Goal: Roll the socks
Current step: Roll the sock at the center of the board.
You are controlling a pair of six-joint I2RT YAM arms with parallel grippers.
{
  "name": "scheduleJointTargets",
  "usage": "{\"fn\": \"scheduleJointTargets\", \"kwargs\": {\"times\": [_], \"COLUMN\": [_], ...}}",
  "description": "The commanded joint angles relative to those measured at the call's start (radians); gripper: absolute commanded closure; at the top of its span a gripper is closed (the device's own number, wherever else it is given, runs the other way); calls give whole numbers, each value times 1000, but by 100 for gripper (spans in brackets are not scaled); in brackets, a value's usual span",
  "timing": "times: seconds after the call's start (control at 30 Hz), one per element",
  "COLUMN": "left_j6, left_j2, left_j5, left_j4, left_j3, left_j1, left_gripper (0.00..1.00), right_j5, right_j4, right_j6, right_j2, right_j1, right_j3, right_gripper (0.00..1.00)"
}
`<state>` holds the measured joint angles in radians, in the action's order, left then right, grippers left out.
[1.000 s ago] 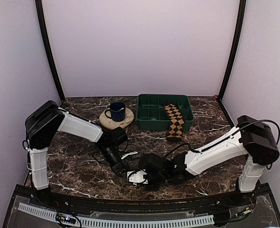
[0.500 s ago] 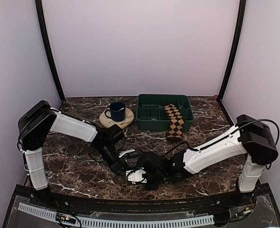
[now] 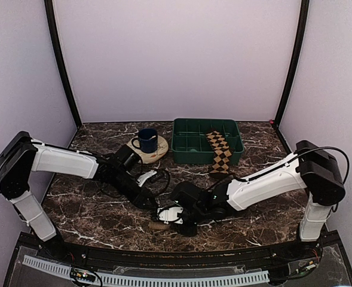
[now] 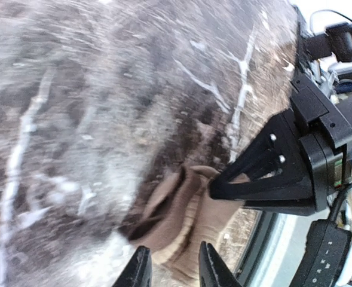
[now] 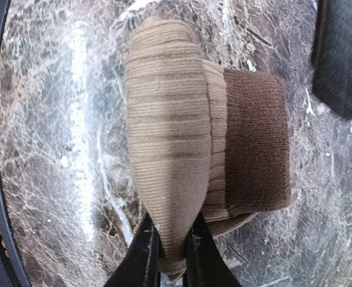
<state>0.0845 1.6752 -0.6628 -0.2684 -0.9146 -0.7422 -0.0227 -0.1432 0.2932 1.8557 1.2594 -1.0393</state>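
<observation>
Rolling step was in hand: the right tool clamped the rolled tan ribbed fabric sock at six o'clock on the marble tabletop. The left tool stood with jaws apart. The next move probably called for securing the roll.

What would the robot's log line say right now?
right gripper: shut on bundled tan ribbed sock | left gripper: open, near it | brown argyle sock: draped over green tray

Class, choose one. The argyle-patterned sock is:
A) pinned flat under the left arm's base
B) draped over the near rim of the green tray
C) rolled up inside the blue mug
B: the argyle sock runs from inside the green tray and hangs out over its near rim.
</observation>
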Motion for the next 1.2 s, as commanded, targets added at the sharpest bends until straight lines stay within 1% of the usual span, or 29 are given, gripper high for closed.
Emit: {"fn": "scheduleJointTargets", "kwargs": {"times": [0.0,0.27,0.4,0.5,0.6,0.73,0.9,1.0,1.17], "left_j6": [77,184,220,227,202,156,99,71,31], "left_j2": [-110,-304,-402,-472,-517,-519,-477,-452,-410], "left_j5": [159,336,419,485,544,585,629,650,654], "left_j4": [102,300,400,474,523,540,530,521,510], "left_j3": [72,265,363,441,483,502,488,474,456], "left_j1": [7,3,-15,-48,-118,-207,-300,-341,-377], "left_gripper": [70,70,70,70,71,70,70,70,69], "right_j5": [-134,-317,-396,-446,-495,-565,-632,-671,-727], "right_j4": [-116,-261,-303,-320,-349,-401,-478,-500,-541], "right_j6": [-57,-84,-97,-107,-110,-109,-93,-87,-74], "right_j2": [52,126,159,175,191,219,269,289,303], "right_j1": [-40,-112,-141,-163,-189,-220,-248,-260,-278], "right_j3": [-50,-180,-210,-226,-246,-289,-348,-364,-395], "right_gripper": [100,100,100,100,100,100,100,100,100]}}
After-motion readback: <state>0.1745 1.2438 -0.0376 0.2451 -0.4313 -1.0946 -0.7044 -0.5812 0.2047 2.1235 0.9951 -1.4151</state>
